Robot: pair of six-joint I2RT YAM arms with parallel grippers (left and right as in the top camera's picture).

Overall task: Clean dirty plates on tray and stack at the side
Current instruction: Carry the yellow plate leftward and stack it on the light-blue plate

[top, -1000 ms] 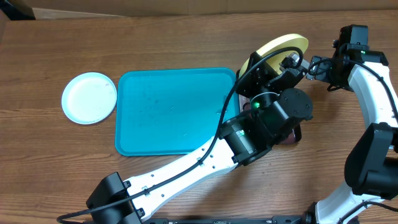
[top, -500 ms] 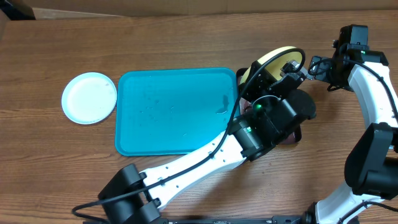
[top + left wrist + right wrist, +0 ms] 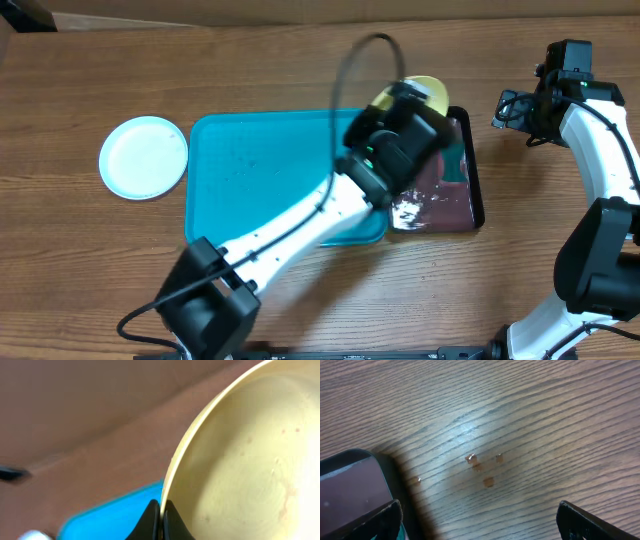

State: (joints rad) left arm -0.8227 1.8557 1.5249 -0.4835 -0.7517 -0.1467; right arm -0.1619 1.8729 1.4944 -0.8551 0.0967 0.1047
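Note:
My left gripper (image 3: 161,521) is shut on the rim of the yellow-green plate (image 3: 250,460), which it holds tilted on edge. Faint reddish specks show on the plate's face. In the overhead view this plate (image 3: 426,89) hangs above the far right corner of the turquoise tray (image 3: 270,180), with the left gripper (image 3: 398,103) under the arm's wrist. A white plate (image 3: 143,157) lies on the table left of the tray. My right gripper (image 3: 480,527) stands open over bare wood at the far right (image 3: 512,108), with nothing between its fingers.
A narrow black tray (image 3: 452,185) with dark liquid sits against the turquoise tray's right side; its corner (image 3: 350,485) shows in the right wrist view. Small brown drops (image 3: 481,467) lie on the wood beside it. The left arm crosses the turquoise tray's near right part.
The left arm has swung left and away from above the black tray, carrying the yellow-green plate towards the turquoise tray's far right corner. The black tray now shows. The right arm has not moved.

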